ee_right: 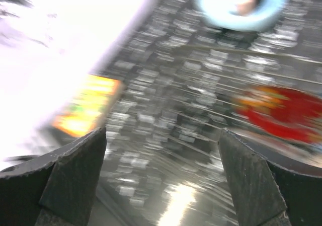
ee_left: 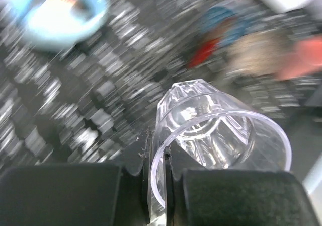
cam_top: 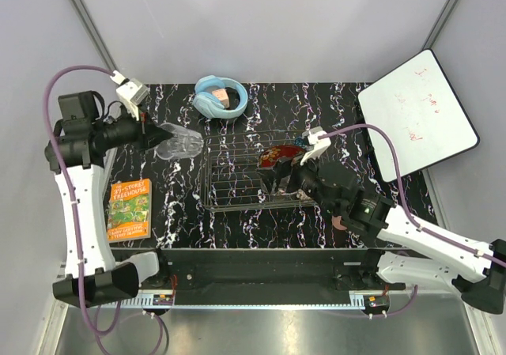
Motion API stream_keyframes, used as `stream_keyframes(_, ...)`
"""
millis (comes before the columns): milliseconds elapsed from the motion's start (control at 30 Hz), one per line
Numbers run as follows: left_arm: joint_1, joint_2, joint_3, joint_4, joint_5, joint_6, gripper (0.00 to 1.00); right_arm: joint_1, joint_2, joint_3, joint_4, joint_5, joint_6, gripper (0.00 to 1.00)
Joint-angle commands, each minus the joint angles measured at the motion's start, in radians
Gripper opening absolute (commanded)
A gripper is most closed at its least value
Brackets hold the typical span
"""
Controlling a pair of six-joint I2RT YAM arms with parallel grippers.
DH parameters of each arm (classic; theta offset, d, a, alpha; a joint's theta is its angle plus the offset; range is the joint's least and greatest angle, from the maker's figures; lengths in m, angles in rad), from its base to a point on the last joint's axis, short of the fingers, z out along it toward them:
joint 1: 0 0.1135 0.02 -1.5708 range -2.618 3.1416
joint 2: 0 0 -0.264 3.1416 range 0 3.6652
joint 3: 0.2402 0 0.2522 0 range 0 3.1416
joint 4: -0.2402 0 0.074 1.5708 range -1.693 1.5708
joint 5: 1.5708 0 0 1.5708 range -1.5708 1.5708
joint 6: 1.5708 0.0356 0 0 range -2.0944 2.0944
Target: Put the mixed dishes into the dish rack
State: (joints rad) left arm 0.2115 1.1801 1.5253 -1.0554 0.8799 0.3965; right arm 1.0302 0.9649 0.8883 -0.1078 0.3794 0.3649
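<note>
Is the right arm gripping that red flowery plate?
No, the right arm's fingers stand wide apart with nothing between them, and the red floral plate lies off to one side.

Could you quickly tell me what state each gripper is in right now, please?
Left gripper: closed on the rim of the clear tumbler.
Right gripper: open, holding nothing.

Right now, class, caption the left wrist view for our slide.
Left end effector grips the clear tumbler by its rim, marbled table behind.
</note>
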Motion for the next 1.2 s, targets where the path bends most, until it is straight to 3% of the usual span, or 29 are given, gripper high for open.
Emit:
stream_keyframes(0, -0.001, 0.035, 0.049, -0.147, 0.562, -0.106, 0.00, 0.005, -0.048, -0.090, 0.405, -0.267, 0.221, 1.00)
stream_keyframes(67, -0.014, 0.070, 0.023, -0.135, 0.747, -0.149, 0.00, 0.007, -0.054, -0.121, 0.533, -0.316, 0.249, 1.00)
stream_keyframes(133, -0.058, 0.091, 0.016, -0.135, 0.792, -0.182, 0.00, 0.005, -0.045, -0.129, 0.574, -0.344, 0.276, 1.00)
stream_keyframes(300, -0.174, 0.113, -0.004, -0.123, 0.806, -0.208, 0.00, -0.031, 0.038, -0.179, 0.804, -0.508, 0.414, 1.00)
stream_keyframes(433, -0.250, 0.141, 0.009, -0.120, 0.804, -0.242, 0.00, -0.050, 0.129, -0.253, 1.092, -0.551, 0.525, 1.00)
stream_keyframes(767, -0.308, 0.156, 0.021, -0.117, 0.806, -0.255, 0.00, -0.068, 0.264, -0.287, 1.283, -0.556, 0.592, 1.00)
stream_keyframes(933, -0.310, 0.176, 0.007, -0.114, 0.804, -0.242, 0.00, -0.068, 0.333, -0.295, 1.473, -0.574, 0.625, 1.00)
stream_keyframes(1167, -0.317, 0.193, 0.013, -0.112, 0.803, -0.235, 0.00, -0.068, 0.400, -0.259, 1.525, -0.597, 0.644, 1.00)
